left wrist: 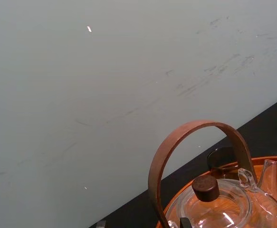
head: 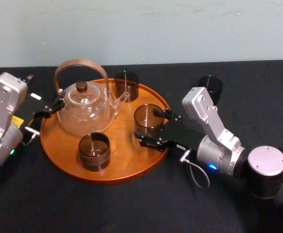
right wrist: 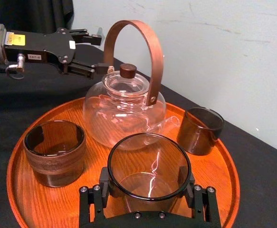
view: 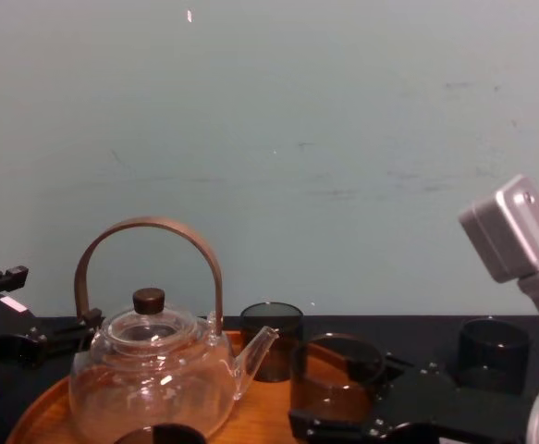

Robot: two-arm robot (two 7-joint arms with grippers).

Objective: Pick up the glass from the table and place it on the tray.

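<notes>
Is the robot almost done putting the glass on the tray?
Almost. Done: the glass is off the table and over the tray. In hand: the right pincer grips it; I cannot tell if it touches the wood. To do: let go and back away. The left pincer sits open beside the teapot. A spare glass stands on the table.

The right tool (head: 146, 125) sits low and level on its outstretched arm; the left tool (right wrist: 99, 53) hovers, fingers parted
</notes>
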